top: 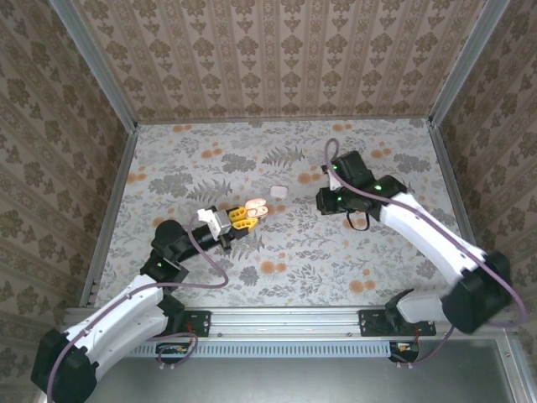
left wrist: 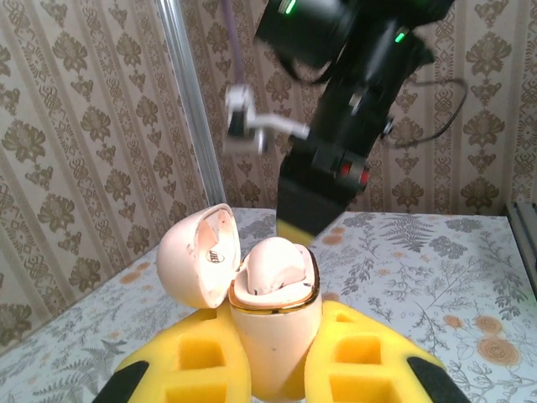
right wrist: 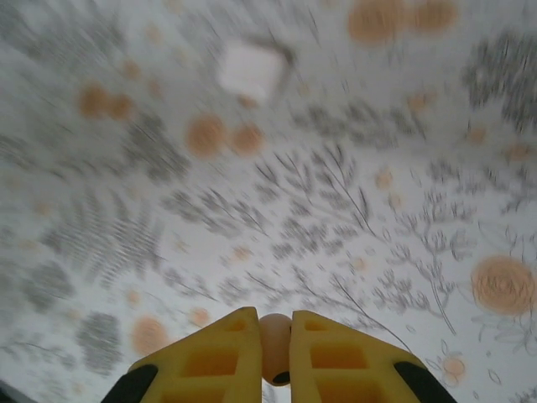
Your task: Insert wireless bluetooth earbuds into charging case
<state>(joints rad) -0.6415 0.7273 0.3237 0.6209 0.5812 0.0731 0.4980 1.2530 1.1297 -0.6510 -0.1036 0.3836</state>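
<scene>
On the left side of the tabletop [top: 294, 260], the left arm [top: 134, 298] has its yellow left jaws squeezed tight on the charging case [left wrist: 273, 336]. The case stands upright in them, with its lid [left wrist: 197, 256] tipped open to the left. Just to the right of it, a small white thing [top: 277, 192] lies on the flowery tabletop, too blurry to name. On the right, the right arm [top: 419, 227] has its right jaws pinched tight on one tiny earbud [right wrist: 274, 348], up above the tabletop

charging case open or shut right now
Open: the charging case has its lid swung back to the left, inside showing.
</scene>
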